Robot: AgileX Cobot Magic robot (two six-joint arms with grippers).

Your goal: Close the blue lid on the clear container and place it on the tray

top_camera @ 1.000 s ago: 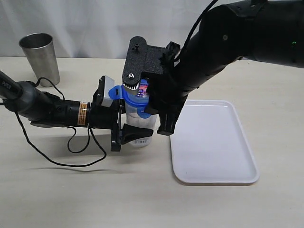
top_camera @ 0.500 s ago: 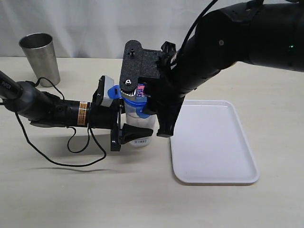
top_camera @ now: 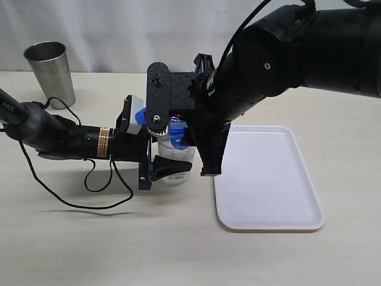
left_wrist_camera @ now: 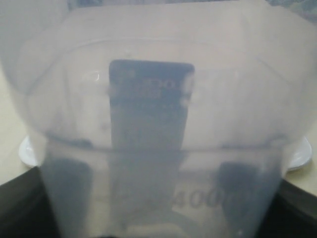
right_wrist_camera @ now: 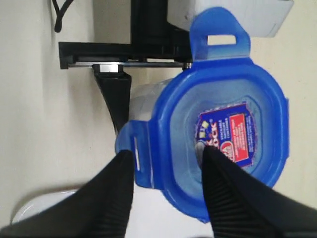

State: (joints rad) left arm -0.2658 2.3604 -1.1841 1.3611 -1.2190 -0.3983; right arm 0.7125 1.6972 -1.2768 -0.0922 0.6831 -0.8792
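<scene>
Lying nearest in the exterior view was the flat white rectangular plastic tray (top_camera: 268, 208), bare, on the pale table (top_camera: 119, 250) just to the right of the work. That probably kept the carry short once the sealing was done.

Just behind and left of its corner stood the tall clear plastic container (top_camera: 183, 154), upright on the table and not yet on the tray. The left gripper (top_camera: 168, 149) reached in level from the side, its fingers clamped on the container's walls. The left wrist view showed a dark finger at either side of the see-through body. This grip looked meant to brace the canister against a push from above.

The small bright blue plastic lid with its red-and-white sticker (right_wrist_camera: 223, 129) rested on the rim. The two flaps in sight stood out sideways rather than folded down, so I judged it seated but not locked.

The right gripper (right_wrist_camera: 166, 153) hung over the lid from above with its fingers partly open and holding nothing. One fingertip lay by a side flap and the other over the sticker's edge. Whether they touched the lid I could not tell. The pose suited pressing the lid or a flap down.

Farthest back, well apart on the left, stood a grey steel cup (top_camera: 50, 71), out of the way.
</scene>
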